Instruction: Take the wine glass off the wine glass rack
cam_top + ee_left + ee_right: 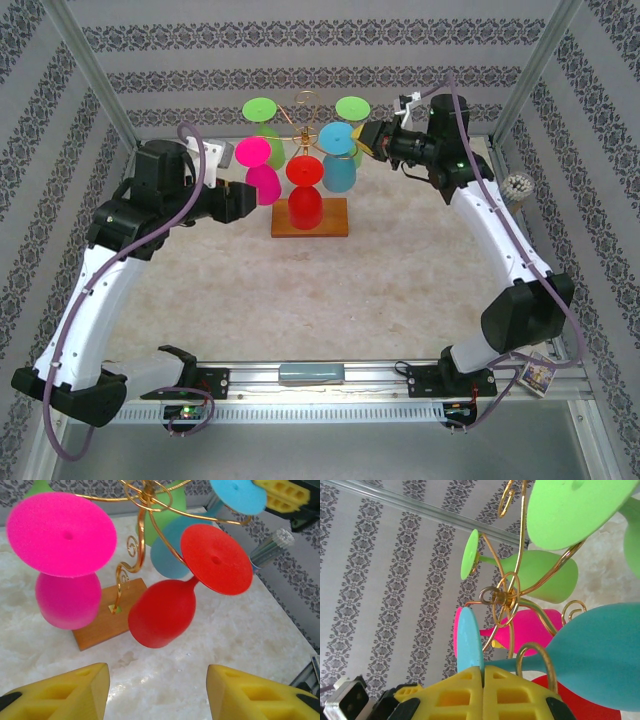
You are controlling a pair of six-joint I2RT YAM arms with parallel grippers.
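Observation:
The wine glass rack is a gold wire stand on a brown wooden base at the back middle of the table. Several coloured glasses hang upside down from it. My right gripper is shut on the foot of the blue wine glass; in the right wrist view the blue foot sticks out from between the closed yellow fingers, and the stem runs through a gold loop. My left gripper is open beside the pink glass, with bare table between its fingers.
A red glass hangs at the front of the rack, two green ones at the back. A bristly metal object stands at the right table edge. Metal frame posts and patterned walls close in the back and sides.

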